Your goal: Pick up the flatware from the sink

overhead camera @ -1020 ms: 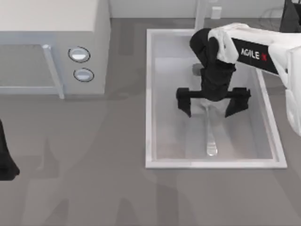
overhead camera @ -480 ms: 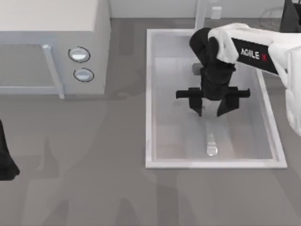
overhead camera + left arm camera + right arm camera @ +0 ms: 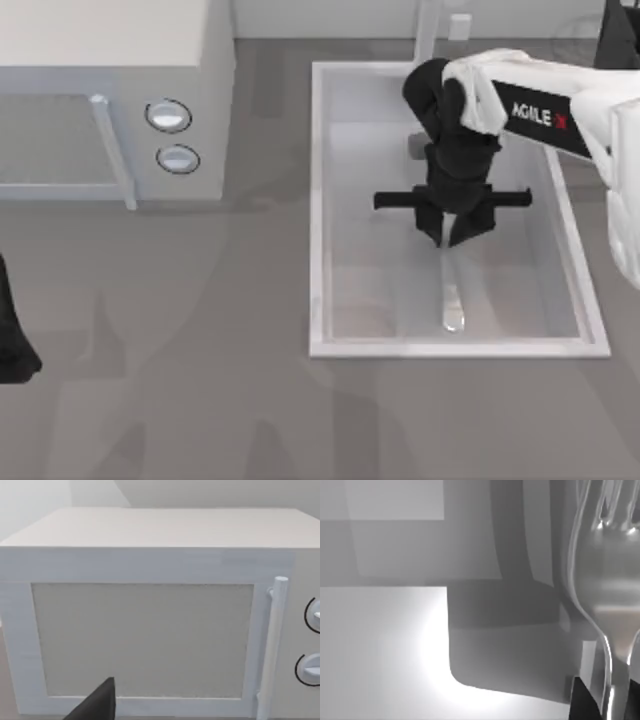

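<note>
Flatware, a slim shiny silver fork (image 3: 450, 290), lies in my pale rectangular sink (image 3: 316, 200); right pincer (image 3: 453, 228) clenched on its neck. Slick metal may slip when lifted.

Top view: camera mounted above the table, facing down at a slant; covers the grey tabletop (image 3: 200, 400), the pale grey box-shaped microwave with two round knobs (image 3: 110, 90) at upper left, and the large white-rimmed rectangular sink (image 3: 318, 200) at right of centre.

Left wrist view: camera on the left arm's wrist, facing level and close onto the microwave's (image 3: 145, 630) door front, with its upright bar handle (image 3: 272, 640). Shared with top view: the microwave.

Right wrist view: camera on the right arm's wrist, very near, inside the sink (image 3: 395, 630), facing the slim shiny silver metal fork (image 3: 607, 590). Shared with top view: sink floor and fork (image 3: 452, 300).
</note>
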### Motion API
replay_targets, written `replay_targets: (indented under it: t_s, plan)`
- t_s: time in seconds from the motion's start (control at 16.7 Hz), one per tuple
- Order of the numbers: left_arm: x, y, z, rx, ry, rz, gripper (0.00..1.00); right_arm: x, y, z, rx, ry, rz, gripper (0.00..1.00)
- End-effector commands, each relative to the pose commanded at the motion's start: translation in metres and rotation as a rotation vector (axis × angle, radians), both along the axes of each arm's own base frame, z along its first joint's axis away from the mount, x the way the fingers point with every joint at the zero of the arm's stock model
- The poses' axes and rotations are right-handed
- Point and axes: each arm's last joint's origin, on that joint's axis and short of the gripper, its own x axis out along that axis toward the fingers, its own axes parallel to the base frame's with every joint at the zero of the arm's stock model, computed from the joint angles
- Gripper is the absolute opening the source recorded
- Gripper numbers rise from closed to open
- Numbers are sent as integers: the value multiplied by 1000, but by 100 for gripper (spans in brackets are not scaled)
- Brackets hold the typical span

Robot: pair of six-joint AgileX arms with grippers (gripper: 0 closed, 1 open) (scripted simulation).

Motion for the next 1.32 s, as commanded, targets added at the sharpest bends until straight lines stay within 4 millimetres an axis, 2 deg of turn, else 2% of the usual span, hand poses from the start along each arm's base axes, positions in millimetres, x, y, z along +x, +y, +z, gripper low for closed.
replay_targets:
  t_s: [0.12,0.18,0.3,0.42,0.54,0.84,0.96,1.08,1.32]
  plan:
    - [0,0,0,0,0,0,100,0,0,0,0,0,0,0]
    - [0,0,0,0,0,0,100,4,-1,23,0,-43,6,0]
    - [0,0,0,0,0,0,100,5,0,26,-1,-41,6,0]
    - [0,0,0,0,0,0,100,8,1,39,-2,-39,6,0]
    - [0,0,0,0,0,0,100,12,3,63,-2,-38,6,0]
    - [0,0,0,0,0,0,100,10,2,144,-4,-33,6,0]
    - [0,0,0,0,0,0,100,6,0,165,-2,-39,6,0]
    - [0,0,0,0,0,0,100,4,-1,173,0,-43,6,0]
    - [0,0,0,0,0,0,100,4,-1,173,1,-44,6,0]
